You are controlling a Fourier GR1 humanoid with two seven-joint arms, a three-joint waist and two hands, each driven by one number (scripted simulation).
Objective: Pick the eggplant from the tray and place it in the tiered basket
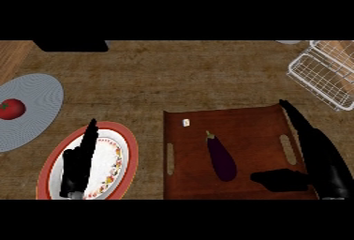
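Dark reddish-brown wood fills the nearest part of my view: the rectangular wooden tray with slotted handles (256,136), lying at about 5 o'clock. My right hand (325,168) sits over the tray's right-hand edge, fingers straight and held together, pointing toward 11 o'clock. Its thumb (280,180) is spread out to 9 o'clock across the tray floor. It clasps nothing. At 9 o'clock from that thumb, near it but with a strip of bare wood between, lies the slim, glossy, deep-purple eggplant with its small green stem (222,159). It lies flat on the tray, stem end toward 12 o'clock. At 8 o'clock in the view my left hand (77,164) rests above the oval white plate with the orange-red rim and patterned border (131,147). Its fingers are straight and together, and it too holds nothing. Farther out, a tiny white tag-like object (186,123) lies near the tray's far left corner; I cannot tell what it is. At 9 o'clock a round red tomato (11,108) sits on a pale grey round plate (38,101). Farthest, at 2 o'clock and apart from the tray, stands the white wire tiered basket (325,75). By my reckoning nothing of the job is done yet. The grasp, the lift, the carry toward 2 o'clock and the release into the basket all remain.
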